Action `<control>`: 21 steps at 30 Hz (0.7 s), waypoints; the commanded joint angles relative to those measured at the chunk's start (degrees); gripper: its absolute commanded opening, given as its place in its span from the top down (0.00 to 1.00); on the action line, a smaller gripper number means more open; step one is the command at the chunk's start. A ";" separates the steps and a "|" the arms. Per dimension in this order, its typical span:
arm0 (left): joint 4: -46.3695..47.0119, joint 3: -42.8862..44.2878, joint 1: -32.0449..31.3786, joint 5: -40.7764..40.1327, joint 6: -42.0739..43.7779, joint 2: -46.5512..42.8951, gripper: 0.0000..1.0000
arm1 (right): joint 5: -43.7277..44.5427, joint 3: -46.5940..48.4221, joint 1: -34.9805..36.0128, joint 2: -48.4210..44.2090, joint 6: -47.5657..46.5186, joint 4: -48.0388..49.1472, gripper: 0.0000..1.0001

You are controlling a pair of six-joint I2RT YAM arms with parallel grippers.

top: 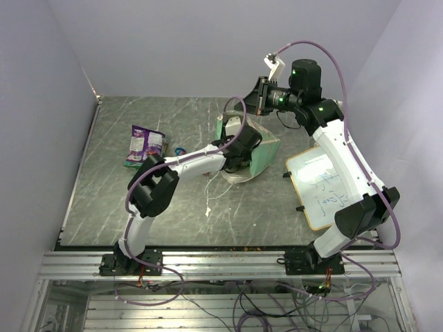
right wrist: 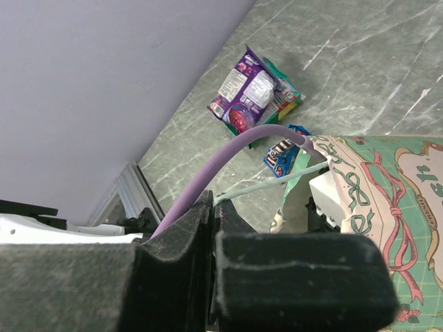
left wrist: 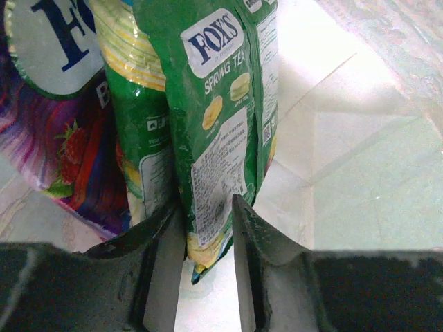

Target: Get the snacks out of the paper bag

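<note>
The left hand is reaching inside the paper bag, its jaws straddling a green Fox's Spring Tea candy bag; I cannot tell if they are pinching it. The right hand is clamping shut on the bag's thin mint string handle.

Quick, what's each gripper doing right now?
Left gripper: jaws apart around the green Fox's Spring Tea bag; whether it is gripping cannot be told.
Right gripper: shut, seemingly pinching the string handle of the paper bag.
</note>
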 commanded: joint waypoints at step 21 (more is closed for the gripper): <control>10.45 -6.43 0.67 16.39 17.39 -15.06 0.93 | 2.05 -0.44 -2.20 -4.96 -1.10 2.74 1.00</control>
